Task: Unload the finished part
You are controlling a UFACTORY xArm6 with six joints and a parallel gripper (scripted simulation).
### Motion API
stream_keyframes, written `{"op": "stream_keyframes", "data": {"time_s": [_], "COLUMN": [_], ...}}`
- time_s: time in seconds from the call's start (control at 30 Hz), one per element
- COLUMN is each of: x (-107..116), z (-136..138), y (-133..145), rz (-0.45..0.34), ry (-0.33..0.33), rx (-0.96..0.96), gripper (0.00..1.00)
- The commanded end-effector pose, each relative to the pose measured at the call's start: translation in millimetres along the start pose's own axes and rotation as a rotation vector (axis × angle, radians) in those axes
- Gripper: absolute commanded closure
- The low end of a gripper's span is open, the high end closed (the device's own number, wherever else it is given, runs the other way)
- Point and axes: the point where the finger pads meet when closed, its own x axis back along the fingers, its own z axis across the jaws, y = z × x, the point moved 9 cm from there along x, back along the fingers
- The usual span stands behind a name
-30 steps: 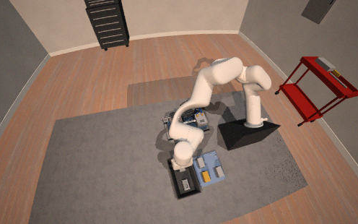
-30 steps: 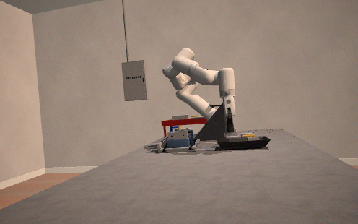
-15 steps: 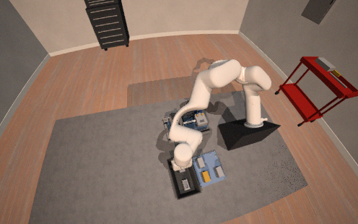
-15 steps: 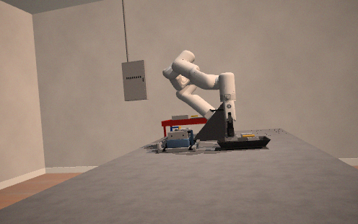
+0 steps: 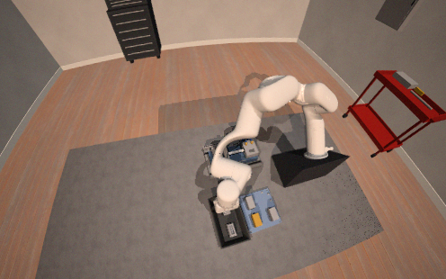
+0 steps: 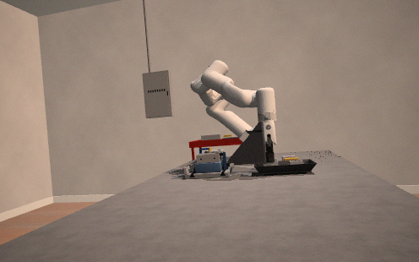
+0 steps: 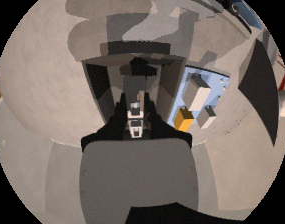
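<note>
The black outfeed tray lies on the grey table top in front of the blue vise [image 5: 241, 153]. My gripper [image 5: 227, 204] points straight down over the tray's end nearest the vise and is shut on the finished part [image 7: 134, 120], a small light grey block seen between the fingers in the wrist view. In the side view the fingers [image 6: 269, 157] reach down to the rim of the tray [image 6: 285, 166]. I cannot tell whether the part touches the tray floor. The vise [image 6: 209, 164] stands to the left of the tray in that view.
A blue pallet [image 5: 260, 209] with grey blanks and an orange one [image 5: 256, 220] lies right beside the tray. A small light piece [image 5: 231, 229] shows on the tray floor. The arm's black base [image 5: 308, 164] stands behind. A red cart [image 5: 394, 110] is off the table.
</note>
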Motion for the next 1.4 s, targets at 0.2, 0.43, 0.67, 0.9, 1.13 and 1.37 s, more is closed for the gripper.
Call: {"op": "stream_keyframes", "data": {"time_s": [0.2,0.43,0.67,0.9,1.13,1.37], "x": [0.0,0.0,0.0,-0.5,-2.7,-5.2], "z": [-1.2,-1.2,-1.2,-1.2,-1.3,-1.3], "y": [0.0,0.0,0.0,0.0,-0.1,-0.1], "rz": [-0.002,-0.002,-0.002,-0.002,-0.002,-0.002], "ry": [-0.004,-0.004,-0.004,-0.004,-0.004,-0.004], "rx": [-0.001,-0.001,-0.001,-0.001,-0.001,-0.001], "gripper": [1.00,1.00,1.00,1.00,1.00,1.00]}}
